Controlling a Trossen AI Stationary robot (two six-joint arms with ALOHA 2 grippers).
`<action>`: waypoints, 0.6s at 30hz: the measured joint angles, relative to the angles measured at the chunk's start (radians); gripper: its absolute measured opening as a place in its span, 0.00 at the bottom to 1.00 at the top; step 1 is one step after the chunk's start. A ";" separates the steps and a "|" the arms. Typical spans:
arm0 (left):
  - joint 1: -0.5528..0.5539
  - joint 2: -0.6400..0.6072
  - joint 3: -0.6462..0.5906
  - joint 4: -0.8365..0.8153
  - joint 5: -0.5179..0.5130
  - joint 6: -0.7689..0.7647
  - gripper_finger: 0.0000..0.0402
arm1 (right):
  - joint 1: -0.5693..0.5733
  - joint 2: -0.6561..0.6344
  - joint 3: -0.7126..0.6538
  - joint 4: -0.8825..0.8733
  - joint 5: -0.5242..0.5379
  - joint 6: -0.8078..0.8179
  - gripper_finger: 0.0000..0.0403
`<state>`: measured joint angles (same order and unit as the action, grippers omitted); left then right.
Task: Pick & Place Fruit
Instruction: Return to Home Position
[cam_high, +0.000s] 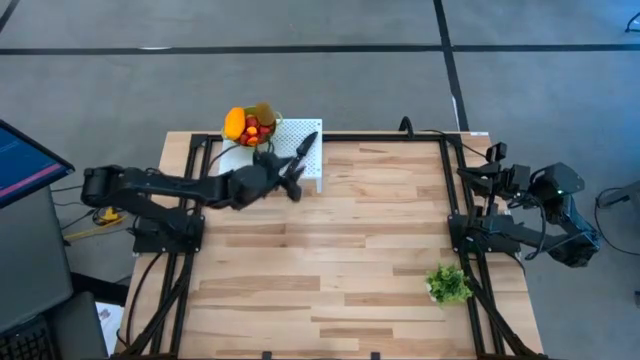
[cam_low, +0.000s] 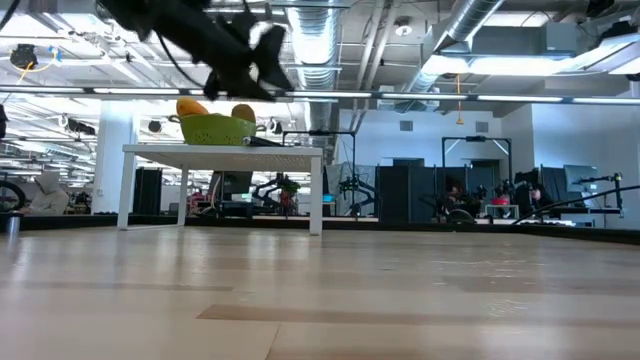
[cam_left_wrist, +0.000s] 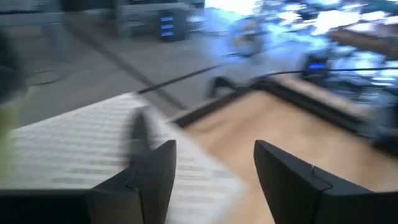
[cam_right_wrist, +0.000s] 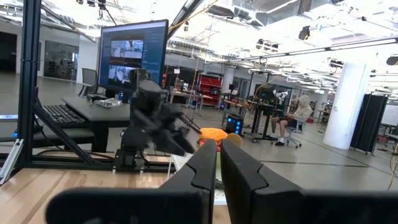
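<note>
Two left fingers (cam_left_wrist: 155, 177) apart; fruit (cam_high: 237, 122) in bowl (cam_low: 215, 131)

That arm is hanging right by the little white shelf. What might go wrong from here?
The left gripper, open, hangs by the shelf's edge near the knife; pulling back, it might clip the knife and knock it off. A bump to the shelf might also tip fruit out of the heaped bowl. The right gripper waits at the table's right side and seems no threat.
</note>
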<state>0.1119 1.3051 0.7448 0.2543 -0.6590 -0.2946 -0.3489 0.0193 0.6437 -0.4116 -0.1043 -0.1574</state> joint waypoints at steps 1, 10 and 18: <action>-0.031 -0.017 0.000 0.000 0.016 0.002 0.52 | 0.000 0.000 0.000 0.000 0.000 0.000 0.04; -0.416 -0.155 -0.143 0.016 0.078 0.226 0.27 | 0.000 0.000 0.000 0.000 0.000 0.000 0.04; -0.573 -0.433 -0.375 0.035 0.248 0.346 0.01 | 0.000 0.000 0.000 0.000 0.000 0.000 0.04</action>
<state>-0.4609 0.8722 0.3699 0.2893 -0.4107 0.0514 -0.3489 0.0193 0.6437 -0.4118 -0.1043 -0.1574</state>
